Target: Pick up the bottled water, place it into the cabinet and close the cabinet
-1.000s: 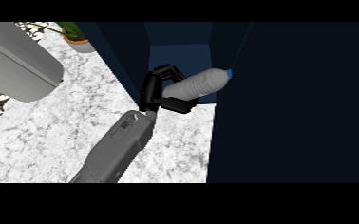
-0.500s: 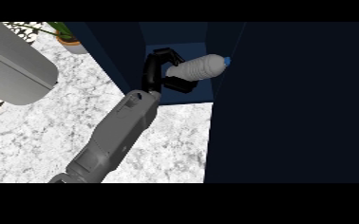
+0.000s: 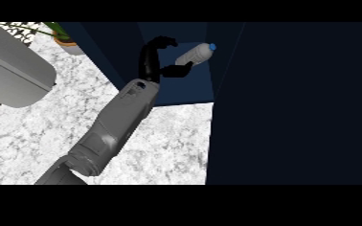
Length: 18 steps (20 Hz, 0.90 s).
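We list one bottle (image 3: 196, 55), blue-capped and tilted, inside the dark blue cabinet (image 3: 184, 84). We list one robot hand (image 3: 152, 60), reaching into the cabinet opening on a grey forearm; its fingers arch apart above, its thumb touches the bottle's lower end, and it is not wrapped round the bottle. On the marbled counter (image 3: 42, 129): a potted plant (image 3: 60, 36) at the far corner.

No text, label, brand, number or sign could be read anywhere. The bottle (image 3: 195, 55) showed a plain pale body and a blue cap with no legible label, and the cabinet (image 3: 283, 100), the counter (image 3: 163, 143) and the grey appliance (image 3: 21, 81) carried no markings.
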Motion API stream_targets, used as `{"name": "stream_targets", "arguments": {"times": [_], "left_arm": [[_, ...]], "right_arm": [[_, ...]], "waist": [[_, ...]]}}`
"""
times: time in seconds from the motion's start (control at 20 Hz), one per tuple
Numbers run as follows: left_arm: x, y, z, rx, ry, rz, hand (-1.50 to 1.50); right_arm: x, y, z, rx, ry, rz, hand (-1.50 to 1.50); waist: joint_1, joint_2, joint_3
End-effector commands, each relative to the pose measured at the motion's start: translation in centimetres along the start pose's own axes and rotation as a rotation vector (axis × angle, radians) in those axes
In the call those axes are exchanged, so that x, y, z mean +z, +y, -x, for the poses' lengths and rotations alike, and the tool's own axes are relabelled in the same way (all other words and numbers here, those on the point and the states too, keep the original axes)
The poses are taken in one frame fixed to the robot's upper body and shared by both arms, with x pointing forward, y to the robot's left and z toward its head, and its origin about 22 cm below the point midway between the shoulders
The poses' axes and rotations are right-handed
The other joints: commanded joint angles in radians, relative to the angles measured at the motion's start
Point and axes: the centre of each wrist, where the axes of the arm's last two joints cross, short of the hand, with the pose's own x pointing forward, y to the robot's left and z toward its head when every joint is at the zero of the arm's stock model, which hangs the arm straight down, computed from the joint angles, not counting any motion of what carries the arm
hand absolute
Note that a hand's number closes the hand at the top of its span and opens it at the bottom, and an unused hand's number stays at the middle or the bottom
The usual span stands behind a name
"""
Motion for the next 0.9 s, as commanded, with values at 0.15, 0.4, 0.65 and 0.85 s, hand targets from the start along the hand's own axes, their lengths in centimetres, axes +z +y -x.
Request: {"name": "stream_targets", "arguments": {"times": [0.15,0.4,0.65,0.85], "left_arm": [[-1.6,0.4,-1.2,-0.094,-0.014,-0.123,-1.5],[-2.1,0.7,-2.6,0.107,-0.136,-0.063,-1.5],[-2.1,0.1,-4.6,0.404,-0.23,0.01,1.5],[-2.9,0.8,-5.2,0.473,-0.247,0.078,1.5]], "right_arm": [[-0.7,-0.5,-1.0,-0.045,-0.045,0.012,-1.5],[-0.6,0.2,-0.8,-0.061,-0.023,-0.004,-1.5],[-0.3,0.2,-0.8,-0.069,-0.028,-0.034,-1.5],[-0.5,0.4,-2.2,-0.07,-0.045,-0.026,-1.5]], "waist": [[-0.006,0.009,-0.001],[0.004,0.007,-0.003],[0.0,0.003,-0.004],[0.014,-0.012,-0.002]]}}
